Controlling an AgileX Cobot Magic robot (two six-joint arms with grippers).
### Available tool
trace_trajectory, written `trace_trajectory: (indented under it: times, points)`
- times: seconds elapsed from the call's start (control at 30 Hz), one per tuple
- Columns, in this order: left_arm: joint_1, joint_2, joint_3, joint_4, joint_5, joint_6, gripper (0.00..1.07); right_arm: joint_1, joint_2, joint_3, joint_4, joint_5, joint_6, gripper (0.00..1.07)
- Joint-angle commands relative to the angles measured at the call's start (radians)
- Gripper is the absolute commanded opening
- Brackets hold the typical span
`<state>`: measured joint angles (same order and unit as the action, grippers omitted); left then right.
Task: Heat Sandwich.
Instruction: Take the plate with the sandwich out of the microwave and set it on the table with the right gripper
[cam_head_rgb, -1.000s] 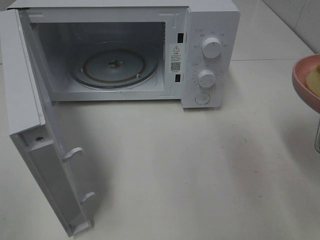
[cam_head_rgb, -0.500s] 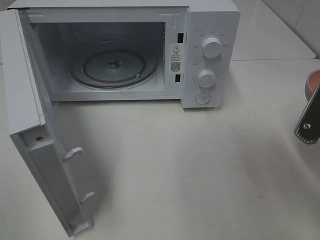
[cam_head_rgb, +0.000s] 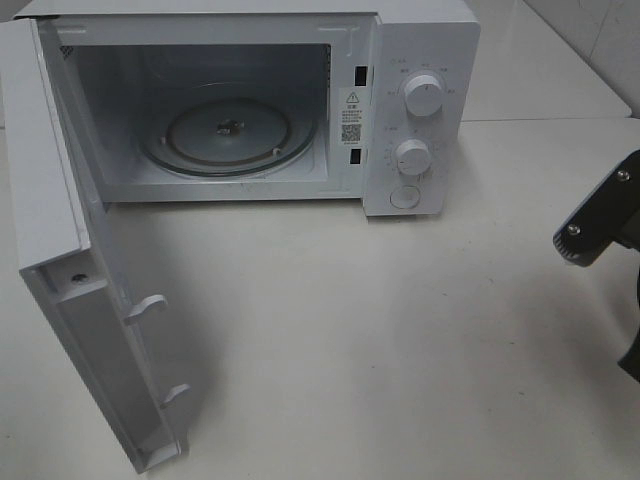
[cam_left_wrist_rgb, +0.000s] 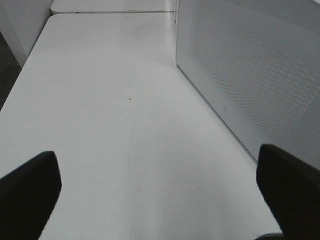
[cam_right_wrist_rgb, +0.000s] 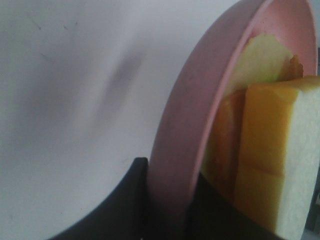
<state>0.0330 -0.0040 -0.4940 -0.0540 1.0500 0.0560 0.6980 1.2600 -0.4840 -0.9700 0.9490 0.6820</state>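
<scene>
Jaws of right gripper (cam_right_wrist_rgb: 167, 200) clamped on plate (cam_right_wrist_rgb: 200, 100) rim, sandwich (cam_right_wrist_rgb: 265, 155) aboard; left gripper (cam_left_wrist_rgb: 160, 185) spread wide, empty. Microwave (cam_head_rgb: 240, 130) cavity well left of plate, door swung open.

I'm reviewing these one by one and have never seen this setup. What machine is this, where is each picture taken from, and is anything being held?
This is a two-armed robot at a white table. The high view looks down on a microwave with its door swung open and its glass turntable bare. The other two pictures come from cameras on the wrists. The left tool is open over bare table beside the door, holding nothing. The right tool pinches the rim of a pink plate that carries the sandwich; in the high view only part of that arm shows at the right edge.
</scene>
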Motion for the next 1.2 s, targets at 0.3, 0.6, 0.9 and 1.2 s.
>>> trace_trajectory:
  times: [0.3,0.6,0.9,1.2]
  points:
    - [0.0,-0.017,0.003,-0.005,-0.013,-0.002,1.0,0.0,0.19,-0.077,-0.047,0.14,0.301,0.03]
    - [0.0,-0.017,0.003,-0.005,-0.013,-0.002,1.0,0.0,0.341,-0.077,-0.051,0.09,0.357,0.04]
    - [0.0,-0.017,0.003,-0.005,-0.013,-0.002,1.0,0.0,0.46,-0.077,-0.096,0.058,0.469,0.04]
    - [0.0,-0.017,0.003,-0.005,-0.013,-0.002,1.0,-0.032,0.537,-0.081,-0.146,0.022,0.57,0.05]
